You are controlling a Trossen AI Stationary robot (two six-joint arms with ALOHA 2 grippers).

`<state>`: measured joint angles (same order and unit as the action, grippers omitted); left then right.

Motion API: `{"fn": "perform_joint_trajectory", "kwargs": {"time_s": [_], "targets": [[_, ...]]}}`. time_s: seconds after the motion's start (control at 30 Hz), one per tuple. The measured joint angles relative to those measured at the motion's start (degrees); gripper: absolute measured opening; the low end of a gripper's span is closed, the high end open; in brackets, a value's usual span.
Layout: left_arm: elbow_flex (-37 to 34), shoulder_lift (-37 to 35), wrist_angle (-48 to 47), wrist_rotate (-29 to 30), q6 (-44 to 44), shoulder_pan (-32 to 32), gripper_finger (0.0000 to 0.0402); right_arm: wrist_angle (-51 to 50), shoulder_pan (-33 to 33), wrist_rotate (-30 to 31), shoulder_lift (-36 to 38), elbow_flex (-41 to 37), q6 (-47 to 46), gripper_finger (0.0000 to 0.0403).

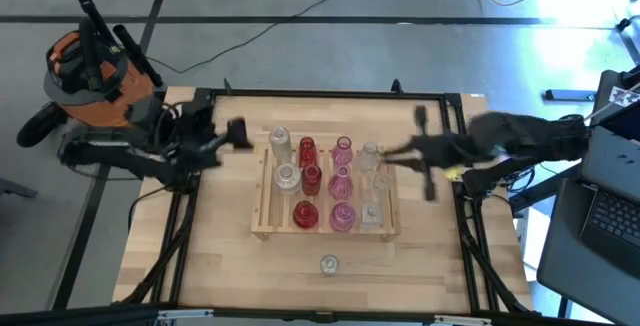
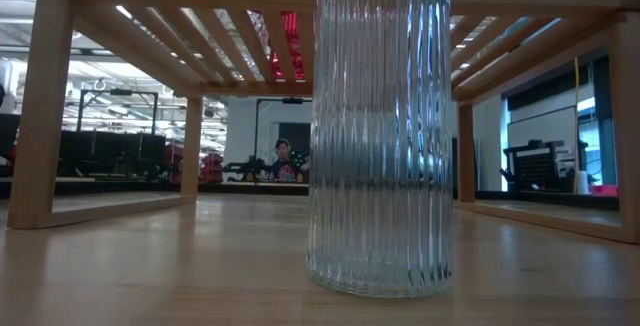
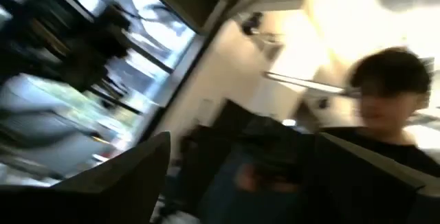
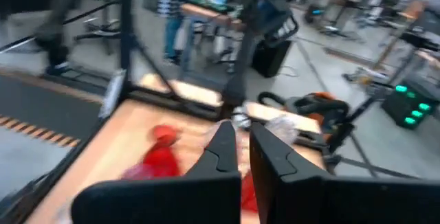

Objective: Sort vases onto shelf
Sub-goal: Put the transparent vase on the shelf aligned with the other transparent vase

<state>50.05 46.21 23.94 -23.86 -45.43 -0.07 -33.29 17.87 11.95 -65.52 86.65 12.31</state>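
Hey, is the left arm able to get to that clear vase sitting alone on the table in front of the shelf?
Probably yes. The clear vase stands alone on bare tabletop, apart from the shelf, with nothing around it. The left gripper is open and empty off the shelf's far left corner, so it would have to swing around the shelf.

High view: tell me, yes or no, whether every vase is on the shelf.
No: one clear vase stands on the bare tabletop, in front of the shelf and apart from it.
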Motion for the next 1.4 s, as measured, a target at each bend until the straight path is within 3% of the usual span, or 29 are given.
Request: {"fn": "perform_joint_trajectory", "kwargs": {"time_s": [0.13,0.3,0.43,0.53,0.63,0.77,0.97,1.07,1.17,1.3,1.4], "targets": [[0.94,2.4,-0.16,10.3,-2.6,-14.37,0.0343,-8.78,10.8,6.77,4.03,0.02,-5.58,0.0001],[0.91,9.24,-1.31,25.67,-5.63,-31.94,0.0322,-15.05,30.77,22.37,5.38,0.0,-18.26,0.0001],[0.91,17.02,-0.54,39.86,-9.8,-41.83,0.0304,-14.04,45.09,36.71,3.29,-3.48,-25.03,0.0001],[0.91,23.41,0.25,49.27,-13.94,-46.6,0.0294,-13.57,51.64,45.86,1.74,-8.6,-32.57,0.0001],[0.91,29.77,1.77,54.13,-14.55,-48.77,0.0287,-13.18,55.3,51.98,0.78,-14.0,-43.17,0.0001],[1.06,37.72,3.21,54.5,-9.66,-49.14,0.0279,-10.53,57.56,54.4,0.27,-19.08,-54.1,0.0001],[6.31,49.9,3.76,55.04,-2.12,-49.01,0.0272,-6.0,58.03,53.84,0.38,-20.26,-53.87,0.0001],[9.08,54.22,2.62,60.88,3.21,-48.71,0.0268,-5.46,57.92,53.8,0.41,-19.88,-52.56,0.0001],[10.97,56.47,-2.74,66.6,5.81,-47.81,0.0262,-5.29,57.9,53.78,0.53,-19.87,-52.45,0.0001],[12.45,58.04,-11.16,67.94,5.74,-45.99,0.0256,-4.2,57.9,53.54,0.64,-19.87,-52.39,0.0001],[12.43,59.58,-11.81,69.03,5.72,-44.77,0.0254,-4.05,57.88,52.91,0.98,-19.87,-52.45,0.0001]]}}
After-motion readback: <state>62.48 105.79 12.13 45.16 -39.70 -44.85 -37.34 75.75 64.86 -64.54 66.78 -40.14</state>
